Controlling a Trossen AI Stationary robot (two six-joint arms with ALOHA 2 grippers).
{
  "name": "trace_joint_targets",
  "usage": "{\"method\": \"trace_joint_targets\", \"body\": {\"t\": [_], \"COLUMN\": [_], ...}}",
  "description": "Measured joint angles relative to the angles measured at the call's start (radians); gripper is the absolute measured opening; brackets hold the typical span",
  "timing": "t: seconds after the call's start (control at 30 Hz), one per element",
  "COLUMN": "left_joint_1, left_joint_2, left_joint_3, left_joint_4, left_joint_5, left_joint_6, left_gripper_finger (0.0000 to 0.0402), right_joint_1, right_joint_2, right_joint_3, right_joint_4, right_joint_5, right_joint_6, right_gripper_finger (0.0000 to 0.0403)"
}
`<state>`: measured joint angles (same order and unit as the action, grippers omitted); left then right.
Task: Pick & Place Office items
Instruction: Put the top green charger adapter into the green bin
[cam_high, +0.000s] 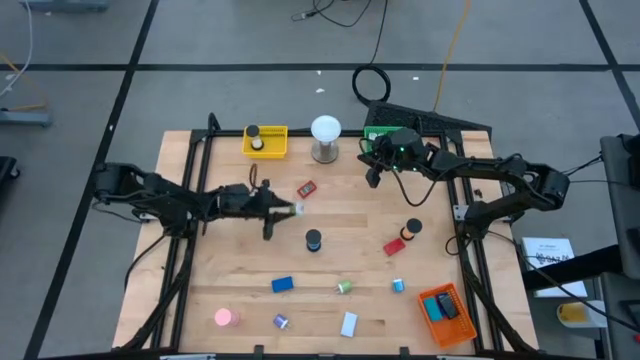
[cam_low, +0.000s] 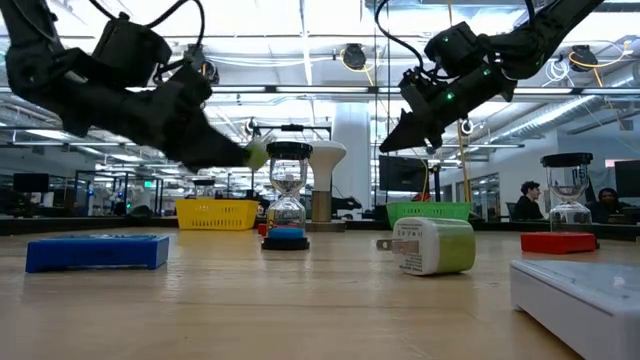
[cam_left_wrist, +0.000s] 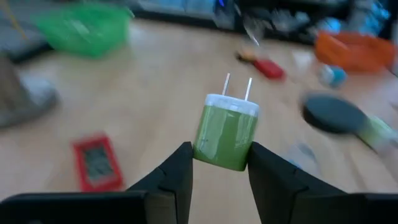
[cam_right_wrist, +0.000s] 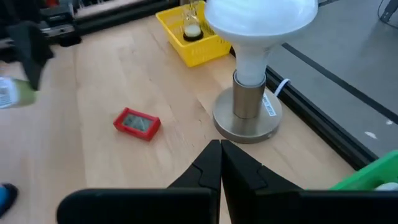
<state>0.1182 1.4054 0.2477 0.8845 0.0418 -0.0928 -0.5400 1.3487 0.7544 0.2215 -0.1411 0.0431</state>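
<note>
My left gripper (cam_high: 283, 209) hangs over the middle of the table, shut on a small green charger plug (cam_left_wrist: 226, 135) with a white cap and two metal prongs; in the low view the plug (cam_low: 257, 154) is well above the wood. My right gripper (cam_right_wrist: 221, 158) is shut and holds nothing. It hovers near the white ball on its metal stand (cam_right_wrist: 249, 93), beside the green tray (cam_high: 380, 134). The other office items are on the table: a red block (cam_high: 306, 188), a sand timer with black ends (cam_high: 313, 240), a blue block (cam_high: 282, 285), a pink disc (cam_high: 223, 317), a white block (cam_high: 348, 323). My left gripper pinches the green body of the plug (cam_left_wrist: 214, 152) between its two fingers (cam_left_wrist: 180, 171), one on each flat side, at the end away from the prongs. The fingers come about level from the table's left. The plug is lifted clear, and its prongs (cam_left_wrist: 237, 87) point away from the gripper.
A yellow tray (cam_high: 265, 141) with one item stands at the far edge left of the white ball, and an orange tray (cam_high: 445, 314) sits at the near right corner. A second green plug (cam_low: 428, 246), a red block (cam_high: 395, 245) and small rolls dot the near half.
</note>
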Motion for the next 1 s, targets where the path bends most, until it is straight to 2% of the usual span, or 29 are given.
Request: {"method": "trace_joint_targets", "body": {"t": [0.1,0.27,0.4,0.67,0.8,1.0], "left_joint_1": [0.027,0.074,0.094,0.1,0.107,0.109], "left_joint_2": [0.063,0.234,0.373,0.516,0.533,0.533], "left_joint_3": [0.011,0.048,0.114,0.263,0.287,0.295], "left_joint_4": [0.147,0.413,0.522,0.524,0.518,0.503], "left_joint_5": [-0.024,0.043,0.076,0.099,0.099,0.098], "left_joint_6": [0.035,0.029,0.007,0.0,-0.003,0.001], "left_gripper_finger": [0.0128,0.0128,0.0128,0.0131,0.0132,0.0132], "right_joint_1": [0.01,0.05,0.1,0.215,0.254,0.28], "right_joint_2": [0.009,0.051,0.087,0.111,0.112,0.136], "right_joint_3": [0.0,0.0,0.0,0.048,0.071,0.114], "right_joint_4": [0.04,0.133,0.186,0.155,0.099,0.049], "right_joint_5": [-0.026,-0.172,-0.187,-0.17,-0.065,-0.016], "right_joint_6": [0.037,0.053,0.05,-0.024,-0.035,-0.059], "right_gripper_finger": [0.0002,0.0025,0.006,0.0165,0.0211,0.0238]}}
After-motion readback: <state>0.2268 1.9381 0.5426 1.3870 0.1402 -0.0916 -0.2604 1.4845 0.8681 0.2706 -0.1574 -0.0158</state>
